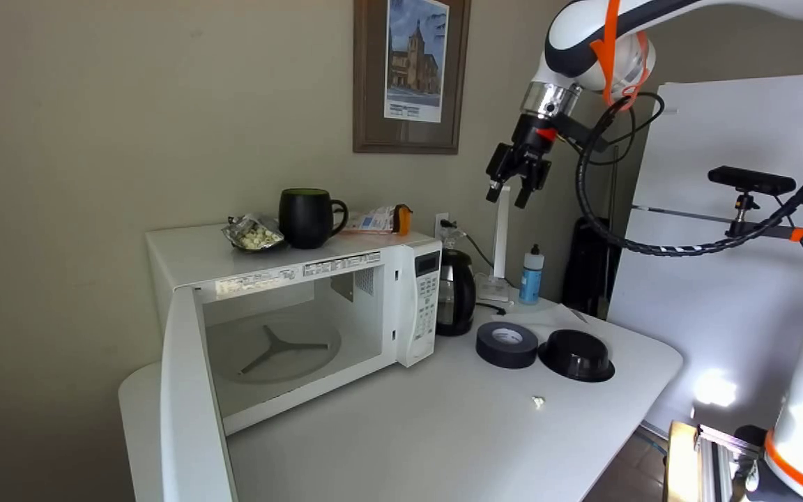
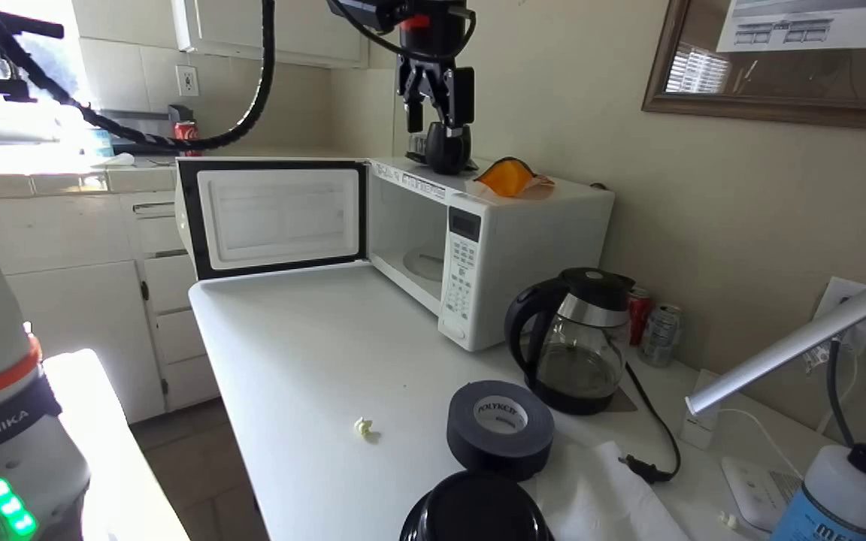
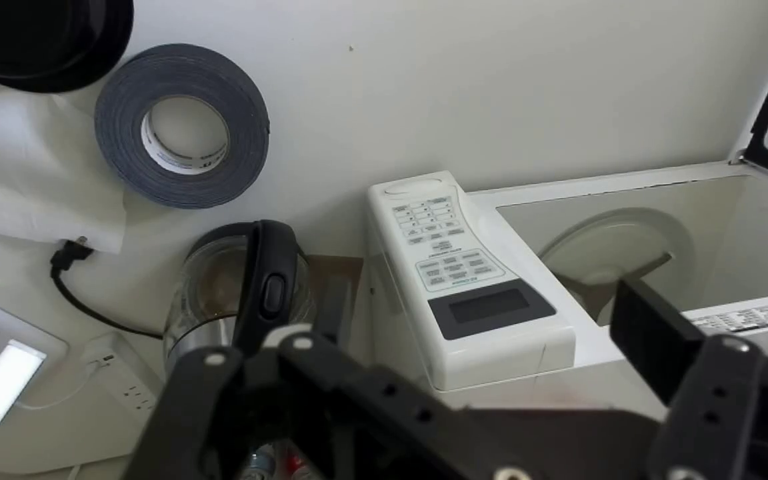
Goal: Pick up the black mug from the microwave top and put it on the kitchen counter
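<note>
The black mug stands upright on the microwave near its front edge, handle toward the control panel. In an exterior view the mug is partly behind a gripper finger; the wrist view does not show it. The microwave has its door swung open. The kitchen counter is the pale surface beneath it. My gripper is open and empty, in the air beyond the panel end, apart from the mug. It also shows in an exterior view and, fingers wide apart, in the wrist view.
A foil bag of popcorn and an orange-white packet flank the mug. A glass kettle stands beside the microwave. A tape roll, black bowl, blue bottle and slanted white bar are further along.
</note>
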